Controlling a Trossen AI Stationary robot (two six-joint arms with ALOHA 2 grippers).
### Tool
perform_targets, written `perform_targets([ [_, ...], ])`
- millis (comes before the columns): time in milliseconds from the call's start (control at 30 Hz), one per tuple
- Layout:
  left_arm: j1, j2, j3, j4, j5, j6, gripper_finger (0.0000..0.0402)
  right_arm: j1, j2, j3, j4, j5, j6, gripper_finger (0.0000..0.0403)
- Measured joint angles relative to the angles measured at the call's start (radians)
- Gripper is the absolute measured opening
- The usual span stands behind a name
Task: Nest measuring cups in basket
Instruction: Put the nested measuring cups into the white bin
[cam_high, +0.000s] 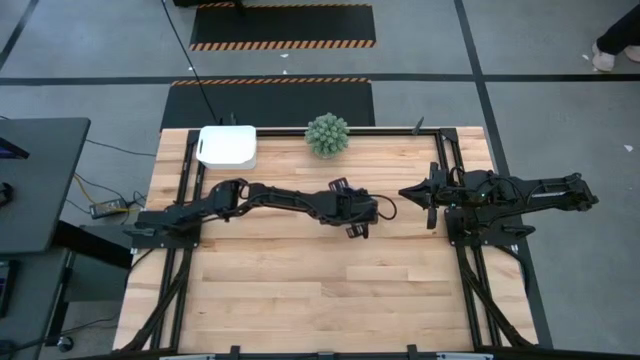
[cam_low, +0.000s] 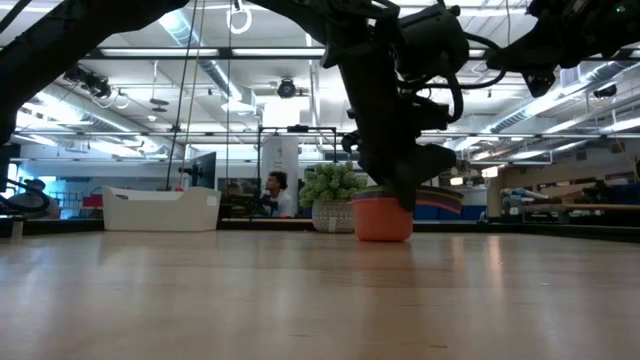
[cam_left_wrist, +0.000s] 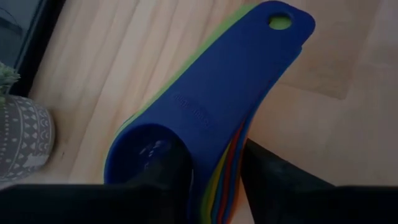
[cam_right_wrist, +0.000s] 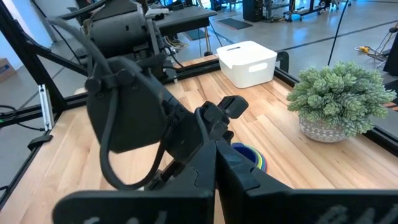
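Right now the left end effector (cam_high: 362, 215) is down at the middle of the pale wooden worktop (cam_high: 300, 290), a little in front of the green spiky ball-shaped plant in its grey patterned pot (cam_high: 327, 134), and its wrist camera shows its dark fingers (cam_left_wrist: 168, 171) clenched on a stack of small plastic measuring cups (cam_left_wrist: 214, 124): a blue one on top with a hole in its flat handle, and green, yellow, red and orange edges fanned beneath it. From table level the orange cup at the bottom of the stack (cam_low: 382, 217) seems to rest on the wood, or sit barely above it; I cannot tell which. So the cups look already nested, and the step in hand, as I read it, is the pick-up before the carry. The white shallow square basket with rounded corners (cam_high: 228, 147) sits well apart from the cups, at the far edge of the worktop beside the plant, on the plant's left-arm side. The next move, I'd judge, calls for a clean lift that keeps the stack together, a swing clear of the plant, and a lowering inside the basket's rim before letting go. The right end effector (cam_high: 428, 195) waits on the plant's other side, over the right part of the worktop; its fingers look drawn together with nothing between them.
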Motion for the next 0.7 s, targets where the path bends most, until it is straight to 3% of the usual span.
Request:
perform_targets([
  [233,0.023,-0.011,0.000,-0.011,0.061,0.003,0.0107,0.000,0.000,0.000,0.002,0.000,0.000,0.0014],
  [700,0.033,-0.013,0.000,-0.019,0.066,0.033,0.0101,0.000,0.000,0.000,0.007,0.000,0.000,0.0014],
])
